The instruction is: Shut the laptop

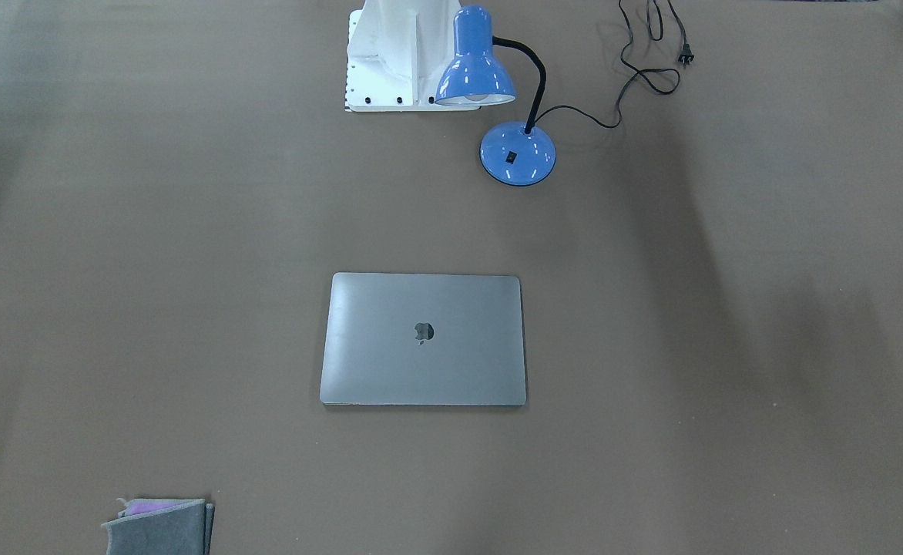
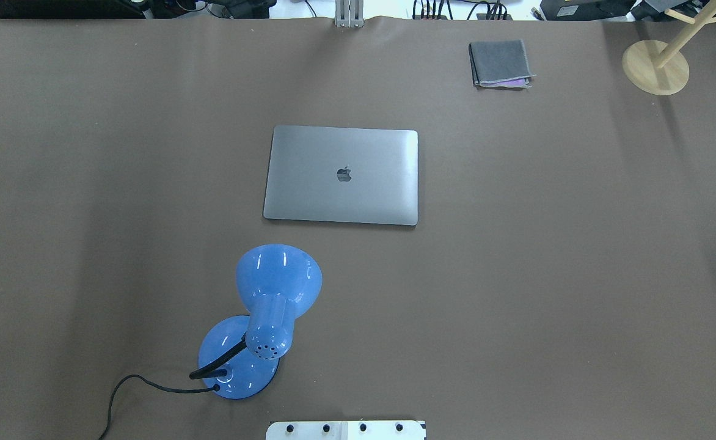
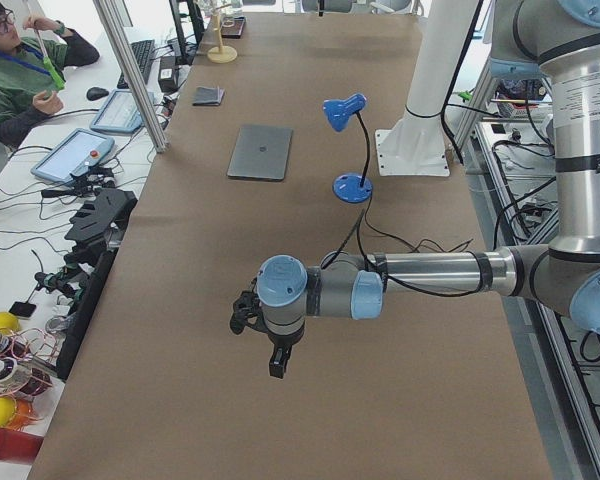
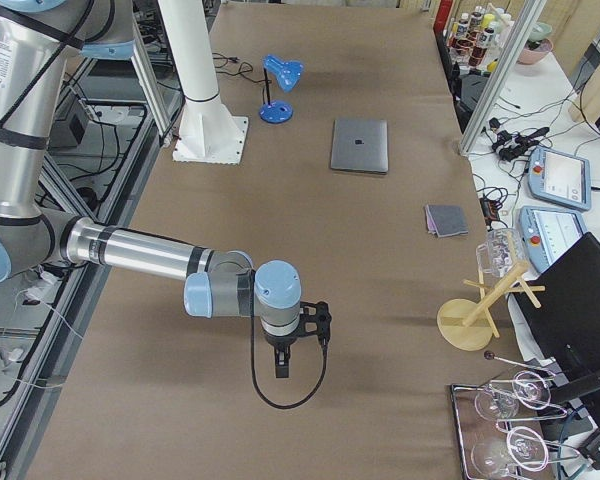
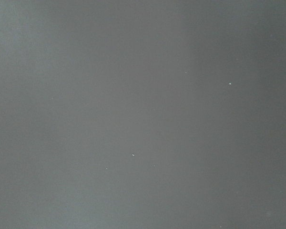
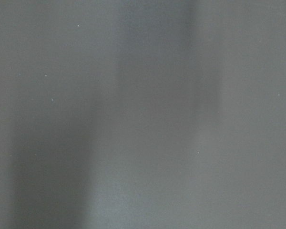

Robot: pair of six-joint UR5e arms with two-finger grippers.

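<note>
In the front-facing view the laptop (image 1: 423, 338) lies flat and lid-down on the table (image 1: 729, 347), well apart from the blue lamp (image 1: 517, 153). The side views show the left claw (image 3: 277, 365) and right claw (image 4: 281, 365) far from that lamp; I cannot tell whether either is open or closed. The lid looks fully down already, so no further press seems needed.

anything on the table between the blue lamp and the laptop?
Nothing. In the overhead view only bare brown table separates the lamp from the closed laptop; the front-facing view agrees.
</note>
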